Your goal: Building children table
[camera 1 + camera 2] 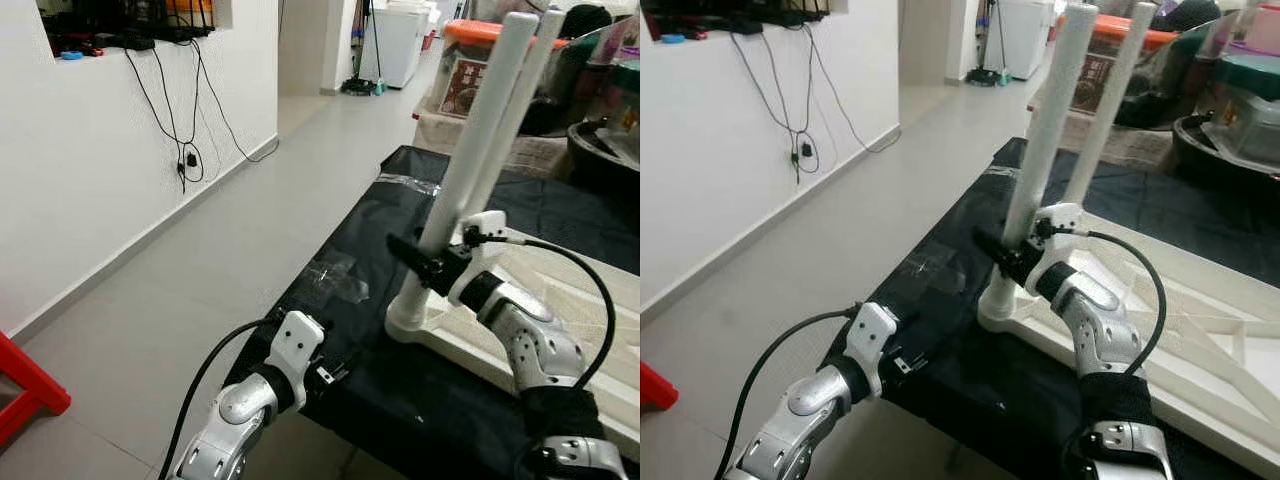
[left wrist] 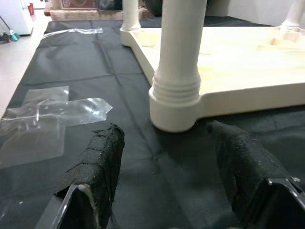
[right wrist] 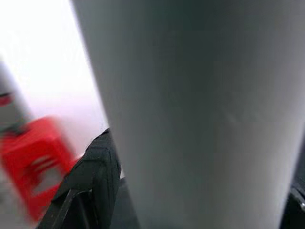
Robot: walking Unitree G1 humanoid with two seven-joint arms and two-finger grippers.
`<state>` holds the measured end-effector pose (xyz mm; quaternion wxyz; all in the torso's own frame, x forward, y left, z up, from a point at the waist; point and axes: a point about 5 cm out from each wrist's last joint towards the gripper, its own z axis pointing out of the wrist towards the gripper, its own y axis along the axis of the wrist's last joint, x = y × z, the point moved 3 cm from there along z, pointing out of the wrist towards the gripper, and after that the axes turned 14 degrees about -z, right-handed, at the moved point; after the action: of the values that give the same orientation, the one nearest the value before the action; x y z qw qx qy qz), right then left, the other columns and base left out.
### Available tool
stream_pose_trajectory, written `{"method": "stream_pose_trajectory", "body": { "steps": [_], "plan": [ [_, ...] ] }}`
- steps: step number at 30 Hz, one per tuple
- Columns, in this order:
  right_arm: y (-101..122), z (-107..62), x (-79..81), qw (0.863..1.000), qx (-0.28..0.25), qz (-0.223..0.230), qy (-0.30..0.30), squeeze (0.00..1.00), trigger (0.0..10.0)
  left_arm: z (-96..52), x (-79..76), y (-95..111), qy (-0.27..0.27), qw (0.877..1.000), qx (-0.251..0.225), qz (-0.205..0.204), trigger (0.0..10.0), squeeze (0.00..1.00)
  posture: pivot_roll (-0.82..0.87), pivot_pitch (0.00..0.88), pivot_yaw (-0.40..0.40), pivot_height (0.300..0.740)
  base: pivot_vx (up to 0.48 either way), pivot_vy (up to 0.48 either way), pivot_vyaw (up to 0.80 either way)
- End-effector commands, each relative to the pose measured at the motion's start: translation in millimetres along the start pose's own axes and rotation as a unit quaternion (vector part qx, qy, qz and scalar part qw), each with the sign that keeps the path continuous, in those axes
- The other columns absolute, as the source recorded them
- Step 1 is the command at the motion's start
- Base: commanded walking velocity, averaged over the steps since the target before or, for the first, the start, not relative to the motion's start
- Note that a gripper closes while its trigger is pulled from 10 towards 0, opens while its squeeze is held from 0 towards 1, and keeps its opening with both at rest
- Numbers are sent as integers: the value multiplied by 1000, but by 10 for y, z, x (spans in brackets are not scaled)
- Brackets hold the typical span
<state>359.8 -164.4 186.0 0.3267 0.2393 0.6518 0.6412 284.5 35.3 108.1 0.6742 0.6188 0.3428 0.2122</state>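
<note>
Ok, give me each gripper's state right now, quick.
Left gripper: open, holding nothing, low over the black cloth.
Right gripper: shut on the near white table leg.

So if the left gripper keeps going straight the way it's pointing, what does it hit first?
Probably the socket collar at the base of the near white table leg; the left gripper is open and aimed at it across the black cloth.

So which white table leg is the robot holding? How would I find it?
Look at the black cloth with the upside-down cream tabletop on it. Two white legs stand up from the tabletop's edge. It is the nearer leg, at the corner closest to the robot; unlike the farther leg, the right end effector grips it.
</note>
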Motion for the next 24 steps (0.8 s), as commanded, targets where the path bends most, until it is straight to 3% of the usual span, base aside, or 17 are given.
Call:
{"method": "stream_pose_trajectory", "body": {
  "steps": [1, 4, 5, 6, 8, 10, 16, 17, 18, 19, 20, 21, 22, 23, 24],
  "plan": [
    [40, 141, 212, 995, -8, 7, 95, 0, 10000, 5, 1, -20, -1, 1000, 3, 3, 10000, 0, 145, 0, -96, 740, 0, 0, 0],
    [2, 199, 257, 992, 4, -4, 129, 0, 10000, 4, -1, -19, -1, 1000, 3, 3, 10000, 0, 145, 0, -96, 740, 0, 0, 0],
    [-57, 247, 291, 989, 17, -11, 144, 0, 8431, 0, -8, -14, -3, 1000, 1, 3, 10000, 0, 159, 0, -105, 740, 0, 0, 0],
    [-103, 284, 301, 989, 25, -16, 142, 0, 0, -5, -15, -8, -4, 1000, -1, 3, 10000, 0, 159, 0, -105, 740, 0, 0, 0],
    [-148, 305, 301, 991, 29, -21, 132, 0, 0, -10, -23, 5, -7, 1000, -6, 4, 10000, 0, 159, 0, -105, 740, 0, 0, 0],
    [-216, 322, 240, 996, 36, -25, 76, 0, 0, -19, -46, 33, -12, 1000, -14, 7, 10000, 0, 160, 0, -106, 740, 0, 0, 0],
    [-241, 320, 208, 998, 38, -26, 47, 0, 0, -22, -54, 43, -14, 1000, -18, 8, 10000, 0, 160, 0, -106, 740, 0, 0, 0],
    [-267, 297, 102, 998, 41, -21, -35, 0, 0, -27, -61, 50, -15, 1000, -21, 9, 10000, 0, 155, 0, -108, 740, 0, 0, 0],
    [-298, 211, -73, 986, 50, -6, -158, 0, 0, -31, -67, 59, -16, 1000, -24, 9, 10000, 0, 152, 0, -104, 740, 0, 0, 0],
    [-298, 211, -73, 986, 50, -6, -158, 0, 0, -31, -67, 59, -16, 1000, -24, 9, 10000, 0, 152, 0, -104, 740, 0, 0, 0],
    [-348, 35, -260, 951, 70, 4, -302, 0, 0, -33, -72, 71, -17, 999, -28, 10, 10000, 0, 139, 0, -101, 740, 0, 0, 0],
    [-348, 35, -260, 951, 70, 4, -302, 0, 0, -33, -72, 71, -17, 999, -28, 10, 10000, 0, 139, 0, -101, 740, 0, 0, 0],
    [-426, -209, -387, 897, 99, 14, -431, 0, 0, -36, -76, 82, -18, 999, -32, 11, 10000, 0, 139, 0, -101, 740, 0, 0, 0],
    [-426, -209, -387, 897, 99, 14, -431, 0, 0, -36, -76, 82, -18, 999, -32, 11, 10000, 0, 139, 0, -101, 740, 0, 0, 0],
    [-491, -421, -409, 844, 120, 25, -522, 0, 0, -39, -83, 97, -19, 999, -37, 11, 10000, 0, 135, 0, -97, 740, 0, 0, 0]
  ]
}}
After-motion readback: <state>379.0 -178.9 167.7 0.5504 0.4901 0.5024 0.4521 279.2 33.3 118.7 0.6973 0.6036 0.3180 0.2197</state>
